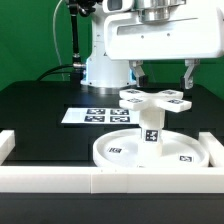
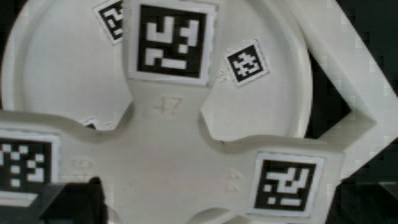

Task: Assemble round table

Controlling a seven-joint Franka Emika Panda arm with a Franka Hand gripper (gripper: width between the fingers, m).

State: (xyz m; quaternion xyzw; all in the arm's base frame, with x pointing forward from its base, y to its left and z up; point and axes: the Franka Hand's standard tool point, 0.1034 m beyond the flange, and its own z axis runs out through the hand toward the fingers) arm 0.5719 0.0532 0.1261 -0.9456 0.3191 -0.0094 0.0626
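Observation:
The cross-shaped piece (image 1: 155, 99) sits level on top of the short post (image 1: 152, 131). The post stands upright in the middle of the rimmed round disc (image 1: 110, 150). All of them are white and carry square tags. My gripper (image 1: 164, 80) hangs just above and behind the cross-shaped piece, open and empty, with one finger (image 1: 140, 73) on either side. In the wrist view the cross-shaped piece (image 2: 169, 112) fills the picture, with the disc (image 2: 54, 60) beneath it. My gripper (image 2: 205, 212) shows only as dark fingertips (image 2: 370, 170) at the edges.
The white border rail (image 1: 110, 182) runs along the front and turns up the exterior view's left side (image 1: 8, 146). The marker board (image 1: 92, 115) lies flat behind the disc. The robot's base (image 1: 105, 65) stands at the back.

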